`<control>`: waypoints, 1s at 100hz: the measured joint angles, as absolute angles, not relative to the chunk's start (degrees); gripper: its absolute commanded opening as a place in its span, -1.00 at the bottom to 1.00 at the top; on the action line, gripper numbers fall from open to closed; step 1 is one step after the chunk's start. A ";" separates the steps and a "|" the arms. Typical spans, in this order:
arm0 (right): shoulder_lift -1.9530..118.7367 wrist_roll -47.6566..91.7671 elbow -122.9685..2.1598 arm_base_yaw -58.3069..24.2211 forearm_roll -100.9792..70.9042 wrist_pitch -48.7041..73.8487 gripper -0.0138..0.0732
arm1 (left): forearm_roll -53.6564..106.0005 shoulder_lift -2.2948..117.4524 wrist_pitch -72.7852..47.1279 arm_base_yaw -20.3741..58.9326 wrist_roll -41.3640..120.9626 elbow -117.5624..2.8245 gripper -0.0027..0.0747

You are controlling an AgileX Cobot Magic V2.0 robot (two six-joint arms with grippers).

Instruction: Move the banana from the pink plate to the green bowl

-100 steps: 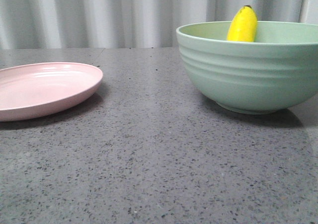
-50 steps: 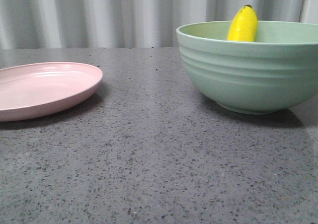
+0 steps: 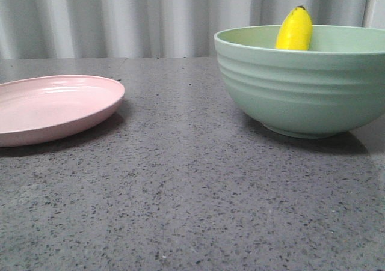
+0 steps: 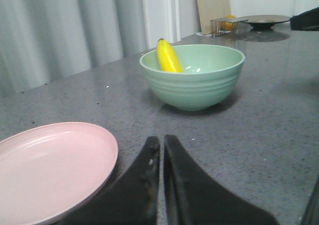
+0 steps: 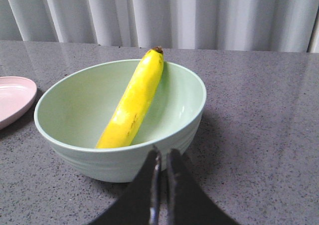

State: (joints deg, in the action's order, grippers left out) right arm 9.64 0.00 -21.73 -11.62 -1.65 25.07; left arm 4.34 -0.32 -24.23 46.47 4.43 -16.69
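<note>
Yellow banana (image 5: 133, 101) in bowl (image 5: 75, 155), beyond fingers (image 5: 149, 185).

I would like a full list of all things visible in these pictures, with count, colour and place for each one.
banana: one, bright yellow with a dark tip, lying slanted inside the green bowl, tip resting above the far rim.
green bowl: one, pale mint green with ridges outside, on the table at the right in the front view.
pink plate: one, pale pink and glossy, nothing on it, on the table at the left in the front view.
table: one, dark grey speckled.
curtain: grey-white, pleated, behind the table.
wire rack: one, holding something orange, far away on the table.
dark dish: one, beside the rack.
left gripper: black fingers closed, holding nothing, near the plate.
right gripper: black fingers closed, holding nothing, by the bowl.
</note>
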 measured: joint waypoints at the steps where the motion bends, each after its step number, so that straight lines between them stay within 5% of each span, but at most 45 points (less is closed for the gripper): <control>1: 9.64 -0.38 -21.73 -11.62 -1.65 25.19 -0.86 | 4.16 -0.32 -23.51 46.25 3.97 -16.40 -0.98; 24: 9.64 -0.38 -21.73 -11.62 -1.65 25.30 -0.86 | 2.81 -0.32 3.15 34.47 -4.71 -1.35 -0.98; 34: 9.64 -0.38 -21.73 -11.62 -1.65 25.35 -0.86 | 2.72 -0.32 5.61 28.10 -5.08 0.09 -0.98; 72: 9.64 -0.38 -21.73 -11.62 -1.65 25.51 -0.86 | 0.00 -0.32 -8.46 4.50 -5.34 0.09 -0.98; 100: 9.64 -0.38 -21.73 -11.62 -1.65 25.59 -0.86 | -1.47 -0.32 -18.37 0.20 -5.34 0.09 -0.98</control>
State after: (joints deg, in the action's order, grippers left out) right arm 9.64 -0.38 -21.73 -11.62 -1.65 25.59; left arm -1.47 -0.32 -18.37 0.20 -5.34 0.09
